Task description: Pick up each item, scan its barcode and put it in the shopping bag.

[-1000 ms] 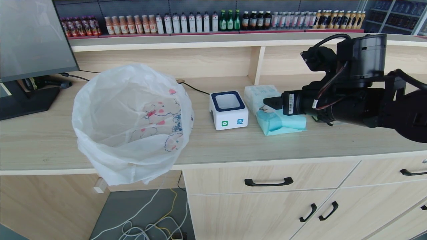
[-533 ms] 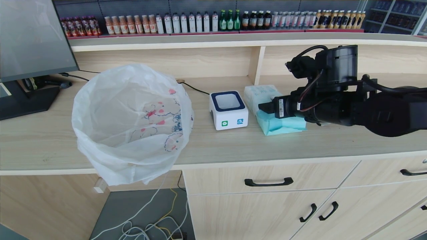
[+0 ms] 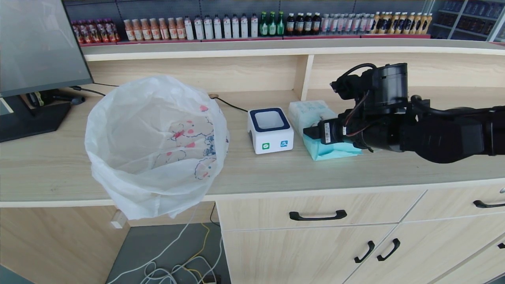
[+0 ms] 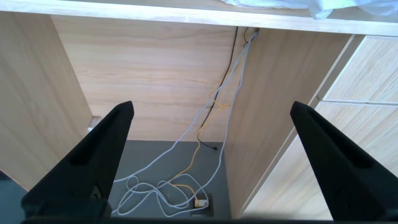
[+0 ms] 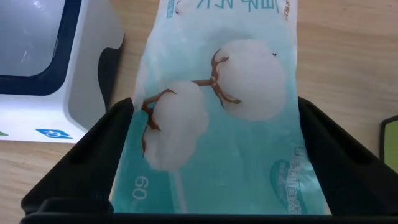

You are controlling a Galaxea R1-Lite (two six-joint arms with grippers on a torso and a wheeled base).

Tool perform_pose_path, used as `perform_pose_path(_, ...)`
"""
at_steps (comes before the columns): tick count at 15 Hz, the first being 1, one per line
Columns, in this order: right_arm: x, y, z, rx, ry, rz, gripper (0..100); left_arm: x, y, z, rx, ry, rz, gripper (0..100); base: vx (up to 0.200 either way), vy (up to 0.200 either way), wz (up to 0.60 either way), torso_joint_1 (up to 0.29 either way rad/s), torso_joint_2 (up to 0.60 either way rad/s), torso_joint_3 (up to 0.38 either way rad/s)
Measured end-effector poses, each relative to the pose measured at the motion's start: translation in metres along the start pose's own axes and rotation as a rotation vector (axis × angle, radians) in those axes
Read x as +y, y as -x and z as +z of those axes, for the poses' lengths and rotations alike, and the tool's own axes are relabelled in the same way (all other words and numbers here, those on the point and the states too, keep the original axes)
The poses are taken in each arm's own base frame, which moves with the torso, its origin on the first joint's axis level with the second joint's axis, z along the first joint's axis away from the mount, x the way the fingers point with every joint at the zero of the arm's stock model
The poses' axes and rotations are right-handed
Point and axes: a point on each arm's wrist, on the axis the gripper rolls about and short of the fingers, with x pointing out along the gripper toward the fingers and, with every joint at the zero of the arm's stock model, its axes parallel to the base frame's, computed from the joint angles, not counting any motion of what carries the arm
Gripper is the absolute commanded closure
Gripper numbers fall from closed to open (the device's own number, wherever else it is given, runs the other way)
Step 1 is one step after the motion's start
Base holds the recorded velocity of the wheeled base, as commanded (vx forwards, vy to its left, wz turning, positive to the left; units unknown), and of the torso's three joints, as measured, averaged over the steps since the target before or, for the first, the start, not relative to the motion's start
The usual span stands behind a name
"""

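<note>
Head view: my right arm lies low over the counter (image 3: 355, 169), with my right gripper (image 3: 311, 132) at the teal tissue pack (image 3: 335, 150)
Right gripper: fingers (image 5: 93, 162) are spread apart, one along each long side of the pack, with nothing clamped; I cannot tell whether they touch the wrapper
Teal tissue pack: flat on the counter just to the right of the scanner (image 3: 270, 130), cotton print facing up
Shopping bag (image 3: 158, 146): white plastic with its mouth open, at the counter's front edge left of the scanner, well apart from the pack
Left gripper (image 4: 211, 106): fingers are wide apart and hold nothing; it is in front of the counter, facing loose cables (image 4: 180, 186) on the floor
Bottles (image 3: 252, 23): in rows on the shelf behind the counter
</note>
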Motion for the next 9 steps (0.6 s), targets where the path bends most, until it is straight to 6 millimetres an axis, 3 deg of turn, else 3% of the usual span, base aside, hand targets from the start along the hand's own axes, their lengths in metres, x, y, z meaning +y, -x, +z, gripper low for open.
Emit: perform_pose_path(9, 0.0044, -0.0083, -0.0054, 0.019, -0.005, 0.004, 0, 0.0, 0.0, 0.0, 0.0, 0.0, 0.0, 0, 0.0, 0.0, 0.0, 0.0, 0.0, 0.0)
